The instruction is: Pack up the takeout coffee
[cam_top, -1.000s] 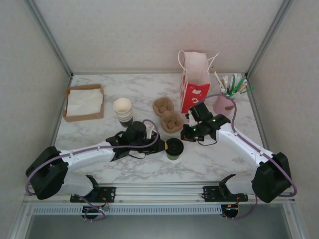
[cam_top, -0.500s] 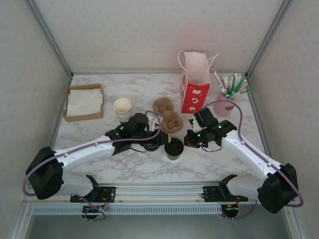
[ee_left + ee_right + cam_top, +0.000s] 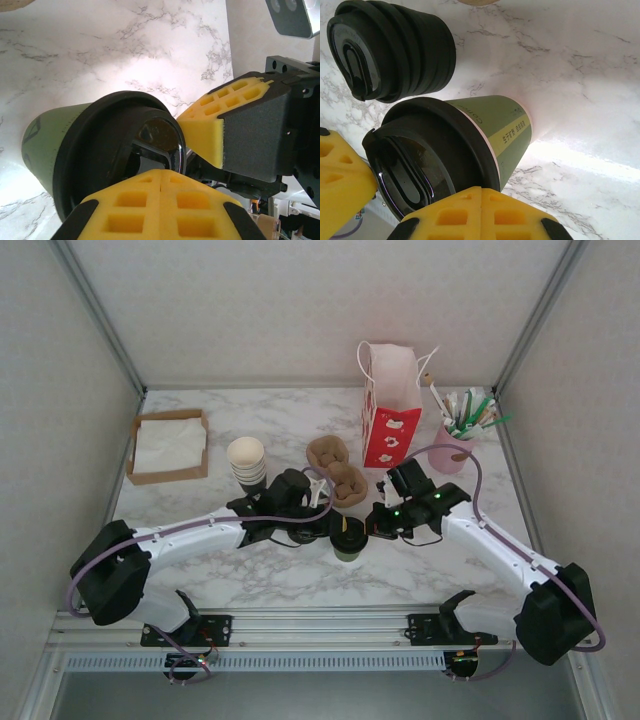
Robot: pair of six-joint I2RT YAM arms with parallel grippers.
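I see soft, even overhead light; wrist views catch white glare on the bench [image 3: 580, 150], close foreground blurred.

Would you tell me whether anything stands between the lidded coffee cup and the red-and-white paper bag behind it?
Yes. In the top view the right gripper, shut beside the takeout coffee, lies on the line to the paper bag. The pulp cup carrier sits just left of that line.

You're looking at a left arm [image 3: 185, 538] and right arm [image 3: 500, 540] wearing white shells over black joints, lilac cables [image 3: 472, 480] looping along each. Green lights [image 3: 400, 508] are glowing on the right wrist. The fingers [image 3: 130, 210] are showing yellow gridded foam in black housings.
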